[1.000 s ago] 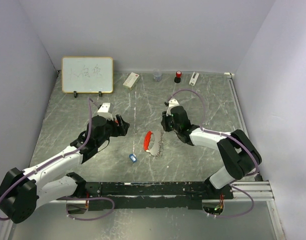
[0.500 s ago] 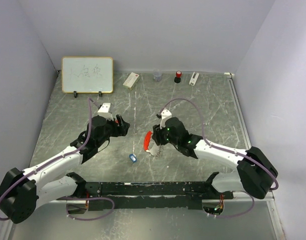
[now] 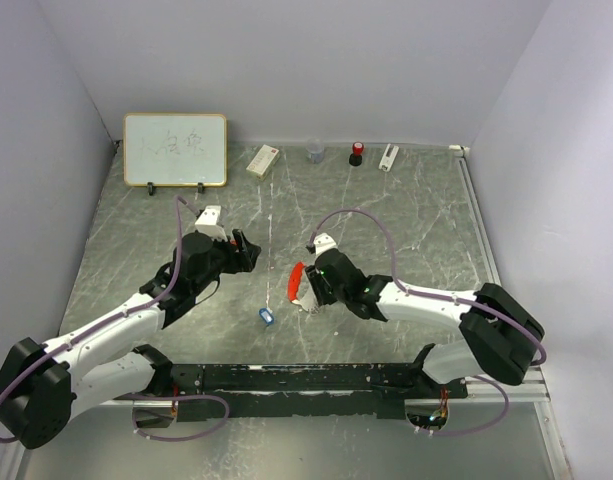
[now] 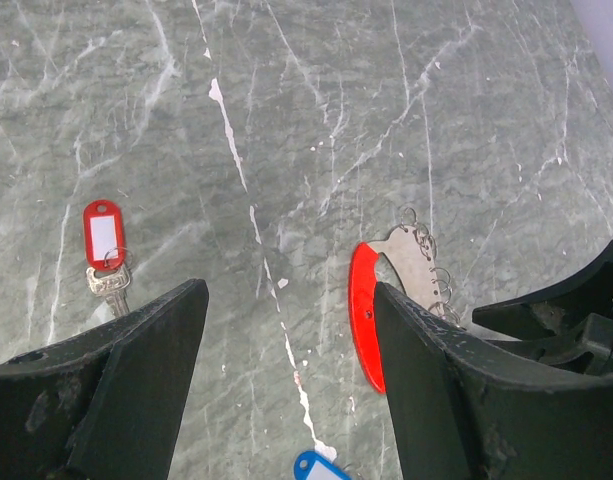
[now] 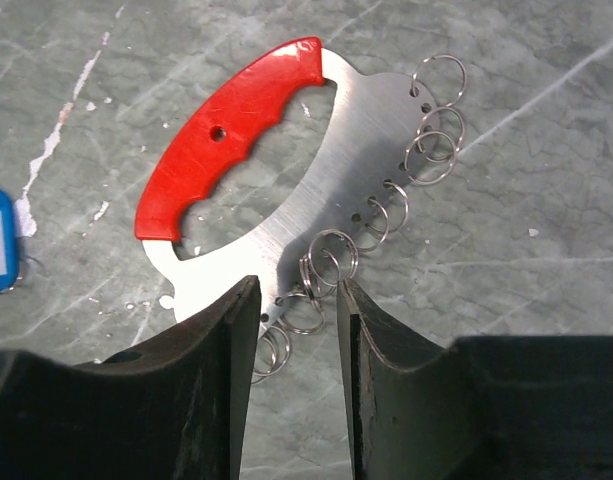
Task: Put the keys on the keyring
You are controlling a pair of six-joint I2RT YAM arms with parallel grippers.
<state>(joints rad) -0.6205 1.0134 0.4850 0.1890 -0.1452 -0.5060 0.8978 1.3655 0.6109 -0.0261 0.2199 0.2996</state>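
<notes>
Progress on the task, as we judge it, is nil so far: neither key is threaded yet, and everything lies loose on the grey marbled table (image 3: 416, 220).

We see the left gripper (image 4: 288, 288) hanging above the surface left of centre, its jaws spread wide and holding nothing.

The right gripper (image 5: 294, 290) is down low over the keyring (image 5: 316, 190). Its jaws are partly spread and straddle a few of the split rings (image 5: 324, 268) along the plate's edge. We cannot tell whether the pads touch the wire, and nothing looks lifted.

The keyring lies flat near the middle of the table, a little toward the near edge. Its red grip faces the left side and its row of rings the right.

The blue-headed key (image 3: 266, 316) sits just beside the keyring, on its left and closer to the near edge, apart from it.

The red-headed key (image 4: 104, 245) lies well apart from the keyring, farther toward the left side. We see it clearly only in the left wrist view.

Left to do, in our view, is nearly all of it:
- secure or open a ring
- pick up each key in turn
- work each key's hole onto the wire

The small rings and tiny keys make this fiddly.
</notes>
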